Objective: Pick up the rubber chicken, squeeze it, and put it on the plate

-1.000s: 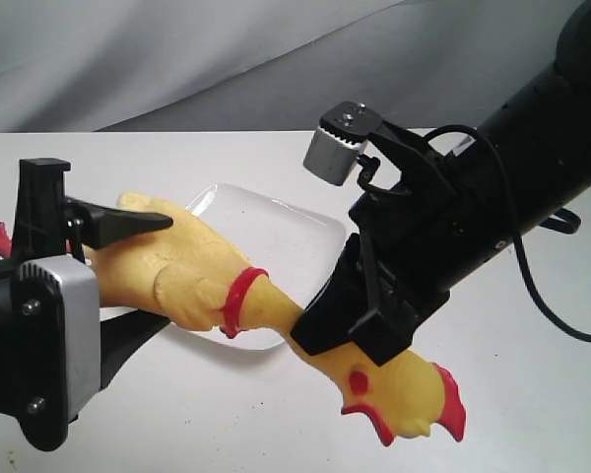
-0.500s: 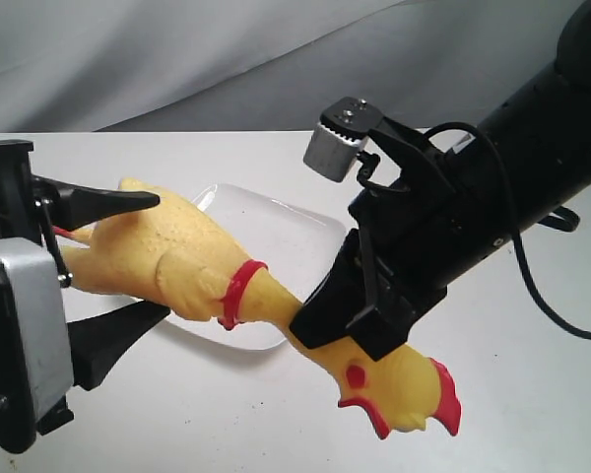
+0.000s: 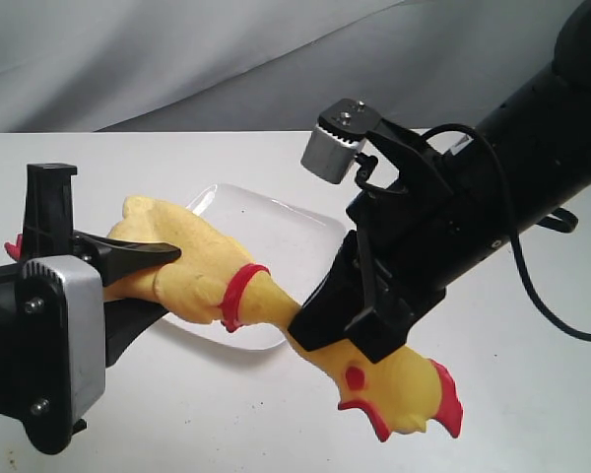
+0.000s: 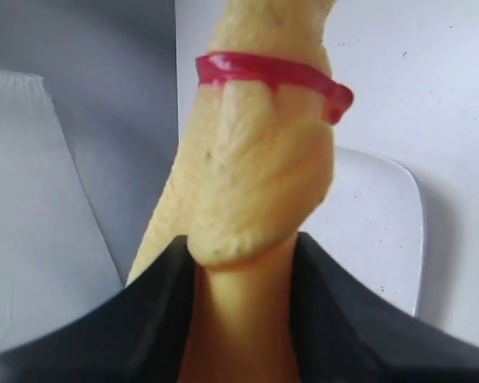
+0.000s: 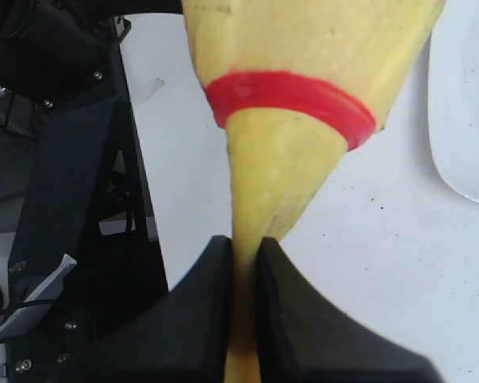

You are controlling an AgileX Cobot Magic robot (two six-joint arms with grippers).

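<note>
With fingers (image 5: 203, 311) of right gripper (image 5: 243, 267) squeezed chicken (image 3: 202, 261) neck nearly flat; with left gripper (image 4: 239, 275) clamped its lower body. Held it above plate (image 3: 286, 232) edge.

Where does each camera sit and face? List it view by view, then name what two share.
Exterior view: off the arms, looking across the table at the rubber chicken by the plate; both arms show.
Left wrist view: on the left arm, looking along the left jaws, shut on the chicken's body; only they show.
Right wrist view: on the right arm, looking along the right jaws, shut on the neck; the other arm shows beyond.
Shared: both wrist views see the red neck band from opposite ends.
</note>
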